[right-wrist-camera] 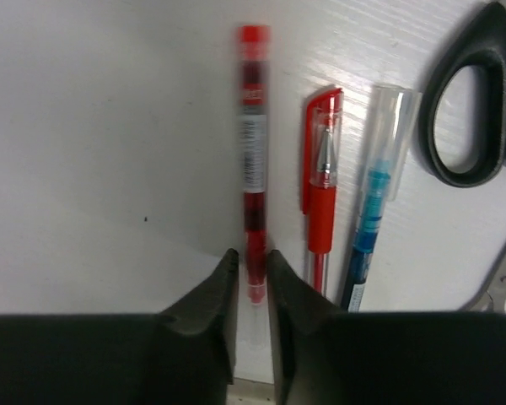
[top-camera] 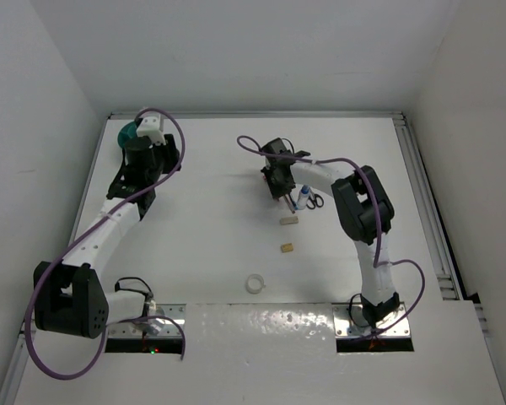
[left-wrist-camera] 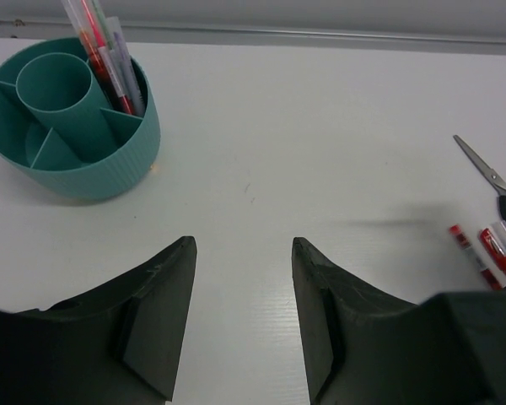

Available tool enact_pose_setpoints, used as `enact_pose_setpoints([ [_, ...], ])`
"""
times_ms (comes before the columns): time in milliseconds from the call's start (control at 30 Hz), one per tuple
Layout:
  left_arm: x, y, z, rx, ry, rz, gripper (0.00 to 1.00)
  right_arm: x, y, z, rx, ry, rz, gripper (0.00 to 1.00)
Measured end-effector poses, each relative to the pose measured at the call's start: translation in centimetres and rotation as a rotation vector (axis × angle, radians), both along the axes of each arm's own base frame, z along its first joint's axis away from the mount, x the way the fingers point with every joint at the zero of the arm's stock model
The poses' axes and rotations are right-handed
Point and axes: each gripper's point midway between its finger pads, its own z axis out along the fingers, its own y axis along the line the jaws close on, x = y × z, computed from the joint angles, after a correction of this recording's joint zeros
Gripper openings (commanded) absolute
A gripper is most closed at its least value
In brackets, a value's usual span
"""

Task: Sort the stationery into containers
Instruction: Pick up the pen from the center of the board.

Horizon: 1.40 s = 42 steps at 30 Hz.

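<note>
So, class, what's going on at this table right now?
Two robot arms are sorting stationery. The right gripper has its fingertips clamped on either side of a thin red pen lying on the table, beside a capped red pen, a blue pen and black-handled scissors. The left gripper is open and empty, near the teal organiser, which already holds a few pens. Two erasers and a tape ring are not yet sorted.

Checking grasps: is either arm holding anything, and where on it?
Left fingers hold nothing. Right fingers straddle the leftmost red pen at its near end, flat on the table; a firm grip cannot be told.
</note>
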Motion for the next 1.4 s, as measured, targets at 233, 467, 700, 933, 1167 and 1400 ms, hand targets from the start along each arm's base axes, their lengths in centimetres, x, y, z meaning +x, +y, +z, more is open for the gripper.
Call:
enact_pose_setpoints([
  [233, -0.1, -1.1, 0.2, 0.021, -0.03, -0.085, 0.47, -1.1, 0.6, 0.0, 0.054, 0.026, 0.043, 0.0],
  [467, -4.0, -5.4, -1.7, 0.38, -0.184, -0.543, 0.53, -3.3, 1.6, 0.8, 0.119, 0.102, 0.105, 0.0],
  [700, -8.0, -10.3, -2.6, 0.834, -0.45, -0.972, 0.57, -4.6, 6.5, 7.7, 0.311, 0.058, 0.216, 0.0],
  [933, -9.7, -13.4, -2.9, 1.133, -0.651, -1.178, 0.57, -6.7, 13.1, 14.1, 0.517, 0.009, 0.344, 0.0],
  [1167, -10.0, -13.8, -3.8, 1.266, -0.695, -1.225, 0.57, -9.1, 15.8, 14.9, 0.589, 0.053, 0.398, 0.0],
  [1400, -9.7, -13.4, -4.5, 1.332, -0.687, -1.225, 0.42, -9.6, 16.2, 15.8, 0.62, 0.053, 0.413, 0.0],
])
